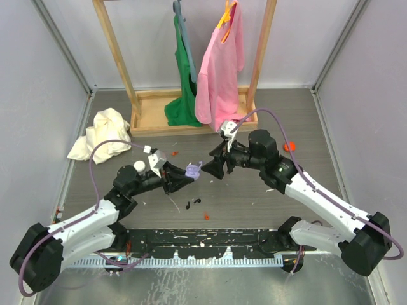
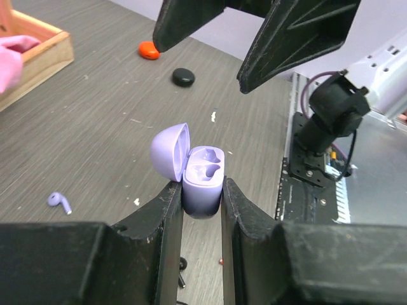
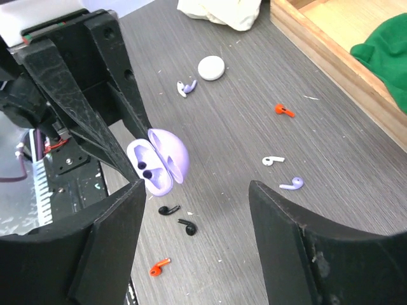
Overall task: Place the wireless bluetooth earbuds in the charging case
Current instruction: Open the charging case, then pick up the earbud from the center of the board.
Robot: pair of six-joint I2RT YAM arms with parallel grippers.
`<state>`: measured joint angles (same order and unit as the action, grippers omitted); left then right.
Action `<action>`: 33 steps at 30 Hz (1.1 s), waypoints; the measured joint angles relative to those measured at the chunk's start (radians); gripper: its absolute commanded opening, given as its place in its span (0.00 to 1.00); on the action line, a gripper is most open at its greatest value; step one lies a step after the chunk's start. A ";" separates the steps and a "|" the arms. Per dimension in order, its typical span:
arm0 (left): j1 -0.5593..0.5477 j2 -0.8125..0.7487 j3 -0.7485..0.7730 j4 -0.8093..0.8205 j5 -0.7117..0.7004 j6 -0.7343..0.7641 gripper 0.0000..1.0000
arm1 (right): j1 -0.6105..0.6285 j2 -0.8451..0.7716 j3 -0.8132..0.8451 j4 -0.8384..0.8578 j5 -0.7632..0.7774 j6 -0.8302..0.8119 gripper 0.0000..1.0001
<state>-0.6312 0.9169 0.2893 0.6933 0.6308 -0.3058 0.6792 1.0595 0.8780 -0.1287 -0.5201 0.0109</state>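
Tbh left fingers are clamped on the open case, so hold it level; right fingers, open and empty, should grab the purple bud by its stem.

The left arm and right arm had white shells between bulky black joints. A thin purple cable looped loosely along each, from elbow to wrist. The fingers were matte black plastic, broad and wedge-shaped, with raised triangular ribs.
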 measured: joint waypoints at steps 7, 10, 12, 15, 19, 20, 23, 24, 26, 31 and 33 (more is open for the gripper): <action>0.000 -0.081 -0.082 0.008 -0.126 0.044 0.00 | -0.001 -0.020 -0.193 0.243 0.097 0.056 0.79; 0.000 -0.126 -0.108 0.001 -0.179 0.086 0.00 | -0.001 0.004 -0.219 0.270 0.182 0.075 0.78; 0.000 -0.155 -0.120 -0.005 -0.213 0.107 0.00 | -0.001 0.044 -0.212 0.285 0.253 0.081 0.78; 0.000 -0.206 -0.133 -0.032 -0.259 0.143 0.00 | -0.001 0.135 -0.174 0.274 0.335 0.084 0.77; 0.000 -0.277 -0.141 -0.076 -0.308 0.178 0.00 | -0.002 0.272 -0.100 0.250 0.400 0.090 0.73; 0.000 -0.292 -0.146 -0.078 -0.318 0.188 0.00 | -0.002 0.302 -0.084 0.245 0.410 0.091 0.71; 0.000 -0.318 -0.166 -0.082 -0.348 0.214 0.00 | -0.002 0.391 -0.034 0.224 0.431 0.090 0.64; 0.000 -0.320 -0.173 -0.084 -0.359 0.222 0.00 | -0.002 0.418 -0.019 0.216 0.436 0.090 0.63; 0.000 -0.321 -0.181 -0.086 -0.372 0.234 0.00 | -0.002 0.472 0.012 0.201 0.443 0.090 0.62; 0.000 -0.320 -0.183 -0.100 -0.395 0.254 0.00 | 0.002 0.581 0.084 0.167 0.460 0.090 0.59; 0.000 -0.329 -0.183 -0.108 -0.404 0.261 0.00 | 0.006 0.626 0.118 0.147 0.467 0.090 0.56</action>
<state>-0.6312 0.5877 0.1059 0.5858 0.2264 -0.0444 0.6857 1.6852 0.9958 0.0181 -0.0528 0.1005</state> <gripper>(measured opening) 0.260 0.602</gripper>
